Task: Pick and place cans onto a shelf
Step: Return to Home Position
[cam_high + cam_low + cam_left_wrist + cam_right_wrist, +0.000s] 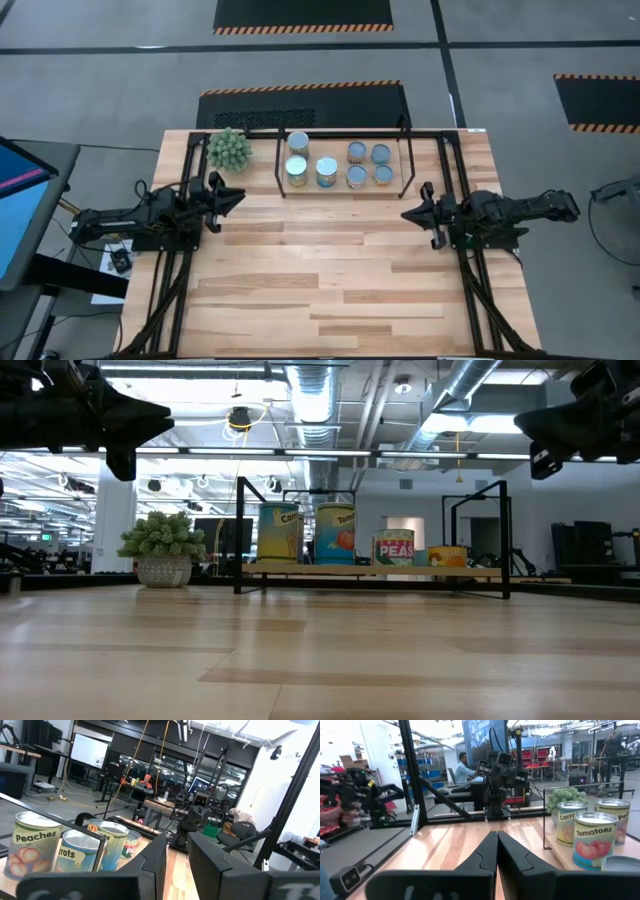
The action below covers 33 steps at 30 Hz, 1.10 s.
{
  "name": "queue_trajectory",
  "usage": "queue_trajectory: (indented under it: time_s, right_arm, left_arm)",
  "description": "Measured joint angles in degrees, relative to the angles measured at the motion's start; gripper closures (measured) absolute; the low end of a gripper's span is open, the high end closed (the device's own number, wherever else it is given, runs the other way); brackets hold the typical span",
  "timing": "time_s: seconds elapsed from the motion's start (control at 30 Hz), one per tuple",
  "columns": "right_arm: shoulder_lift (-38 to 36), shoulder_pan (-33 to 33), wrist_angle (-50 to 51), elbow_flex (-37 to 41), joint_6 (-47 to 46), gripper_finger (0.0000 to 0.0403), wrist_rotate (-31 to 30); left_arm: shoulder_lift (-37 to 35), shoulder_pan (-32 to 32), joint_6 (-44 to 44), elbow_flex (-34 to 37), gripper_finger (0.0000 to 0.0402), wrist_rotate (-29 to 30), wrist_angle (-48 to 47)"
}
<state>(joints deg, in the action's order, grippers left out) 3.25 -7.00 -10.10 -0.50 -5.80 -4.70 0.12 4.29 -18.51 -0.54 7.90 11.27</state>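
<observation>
The pale wood table (330, 280) carries the low black-railed, wood-boarded shelf (408, 165) at twelve o'clock, with seven small round metal cans (327, 172) on it. At nine o'clock the left hand (232, 197) is slightly spread; at three the right hand (408, 214) is pressed together. Both are empty. Placing looks done, so the arms need only a clear retreat home.

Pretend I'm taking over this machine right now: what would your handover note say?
Left pincer: fingers slightly apart, holding nothing, raised over the left side of the table.
Right pincer: shut, empty, raised over the right side.
Cans: seven, all upright on the shelf at the far edge, beside the potted plant.
Done: placing looks complete; I see no can off the shelf.
Left: probably only parking both arms.
</observation>
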Motion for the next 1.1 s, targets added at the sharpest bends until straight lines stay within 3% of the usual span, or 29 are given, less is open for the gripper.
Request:
queue_trajectory:
  time_s: [0.17,0.3,0.5,1.1]
  right_arm:
    - [0.0,0.01,1.08,0.03,1.67,0.0369,-1.13]
    - [-1.9,0.01,-1.01,0.05,2.26,0.0369,-4.89]
    - [-3.13,-0.47,-1.64,-0.23,2.83,0.0369,-3.81]
    - [-3.13,-0.6,1.09,-0.39,2.58,0.0369,-4.44]
  left_arm:
    - [0.02,0.0,1.95,0.01,0.0333,-1.36,-0.41]
    - [0.0,-0.02,0.34,0.03,0.0333,1.43,1.04]
    - [-0.04,0.0,2.24,0.05,0.0333,-1.15,6.47]
    - [0.11,-0.02,0.12,0.07,0.0333,0.29,-1.53]
